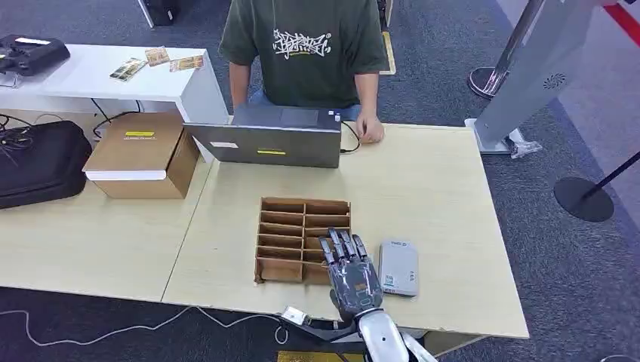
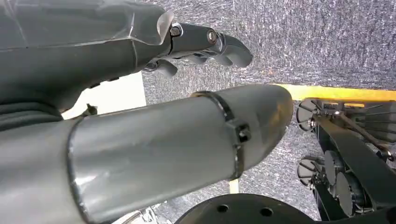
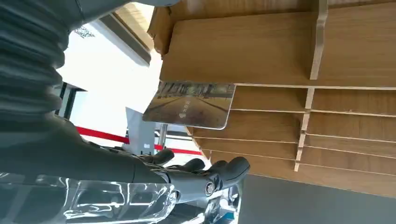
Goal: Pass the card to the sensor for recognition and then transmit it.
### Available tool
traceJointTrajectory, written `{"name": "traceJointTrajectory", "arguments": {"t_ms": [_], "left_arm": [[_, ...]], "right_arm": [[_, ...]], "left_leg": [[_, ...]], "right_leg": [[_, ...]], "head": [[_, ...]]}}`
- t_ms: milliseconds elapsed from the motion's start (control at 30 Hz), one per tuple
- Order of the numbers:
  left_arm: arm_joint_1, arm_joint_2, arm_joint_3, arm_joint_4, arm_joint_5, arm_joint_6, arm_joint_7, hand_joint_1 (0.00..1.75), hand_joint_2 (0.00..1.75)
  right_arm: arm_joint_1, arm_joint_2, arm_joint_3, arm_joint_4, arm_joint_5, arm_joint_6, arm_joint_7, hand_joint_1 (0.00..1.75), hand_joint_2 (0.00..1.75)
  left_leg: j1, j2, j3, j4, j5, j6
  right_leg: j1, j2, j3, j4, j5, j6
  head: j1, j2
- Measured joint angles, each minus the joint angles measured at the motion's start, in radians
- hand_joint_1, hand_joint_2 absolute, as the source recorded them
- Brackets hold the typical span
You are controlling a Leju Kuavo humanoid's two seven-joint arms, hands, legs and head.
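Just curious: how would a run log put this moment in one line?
right hand: open over brown slotted card rack | picture card: in slot | grey sensor: untouched

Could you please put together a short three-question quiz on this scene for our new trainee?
1. True or false: the right robot hand is over the wooden slotted rack.
2. Which side of the rack does the grey card reader lie on, seen from the head view: A) left, B) right, C) behind it?
3. Fill in: in the right wrist view, a picture card sticks out of one of the rack's ____.

Key: 1. True, it reaches over the rack's near right corner. 2. B. 3. slots.
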Motion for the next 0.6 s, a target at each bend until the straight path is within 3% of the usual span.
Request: {"name": "traceJointTrajectory", "arguments": {"t_ms": [433, 467, 500, 533, 567, 600], "left_arm": [[0.000, 0.000, 0.000, 0.000, -0.008, 0.003, 0.000, 0.00, 0.00], [0.000, 0.000, 0.000, 0.000, -0.009, 0.003, -0.001, 0.00, 0.00], [0.000, 0.000, 0.000, 0.000, -0.009, 0.003, -0.003, 0.00, 0.00], [0.000, 0.000, 0.000, 0.000, -0.010, 0.003, -0.003, 0.00, 0.00], [0.000, 0.000, 0.000, 0.000, -0.010, 0.003, -0.003, 0.00, 0.00], [0.000, 0.000, 0.000, 0.000, -0.010, 0.003, -0.003, 0.00, 0.00]], "right_arm": [[-0.001, -0.004, 0.000, -0.014, 0.000, 0.001, 0.043, 0.00, 1.75], [-0.001, -0.005, 0.000, -0.019, 0.000, 0.002, 0.046, 0.16, 1.75], [0.000, -0.006, 0.000, -0.024, 0.000, 0.004, 0.048, 1.13, 1.75], [0.000, -0.008, 0.000, -0.030, 0.000, 0.006, 0.048, 1.13, 1.75], [0.000, -0.009, 0.000, -0.036, 0.000, 0.009, 0.050, 1.66, 1.75], [0.000, -0.010, 0.000, -0.041, 0.000, 0.012, 0.051, 1.75, 1.75]], "left_leg": [[0.000, 0.000, 0.000, 0.000, 0.000, 0.000], [0.000, 0.000, 0.000, 0.000, 0.000, 0.000], [0.000, 0.000, 0.000, 0.000, 0.000, 0.000], [0.000, 0.000, 0.000, 0.000, 0.000, 0.000], [0.000, 0.000, 0.000, 0.000, 0.000, 0.000], [0.000, 0.000, 0.000, 0.000, 0.000, 0.000]], "right_leg": [[0.000, 0.000, 0.000, 0.000, 0.000, 0.000], [0.000, 0.000, 0.000, 0.000, 0.000, 0.000], [0.000, 0.000, 0.000, 0.000, 0.000, 0.000], [0.000, 0.000, 0.000, 0.000, 0.000, 0.000], [0.000, 0.000, 0.000, 0.000, 0.000, 0.000], [0.000, 0.000, 0.000, 0.000, 0.000, 0.000]], "head": [[0.000, 0.000], [0.000, 0.000], [0.000, 0.000], [0.000, 0.000], [0.000, 0.000], [0.000, 0.000]]}}
